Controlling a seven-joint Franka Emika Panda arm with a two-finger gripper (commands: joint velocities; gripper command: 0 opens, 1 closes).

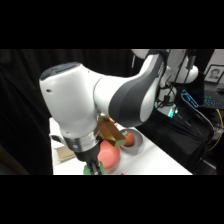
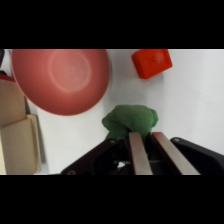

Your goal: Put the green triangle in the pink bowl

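Wrist view, left to right: tan wooden blocks [image 2: 17, 135] at the edge; pink bowl [image 2: 62, 80], upright and holding nothing, on the white worktop [image 2: 195, 110]; green triangle [image 2: 131, 120] just beside the bowl's rim, its long axis unclear; red block [image 2: 152, 62] apart. Pincer [image 2: 150, 150] fingers stand narrow, tips at the green triangle; they grip it.

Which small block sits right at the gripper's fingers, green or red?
The green triangle, directly at the gripper fingers; the red block lies apart, beside the pink bowl.
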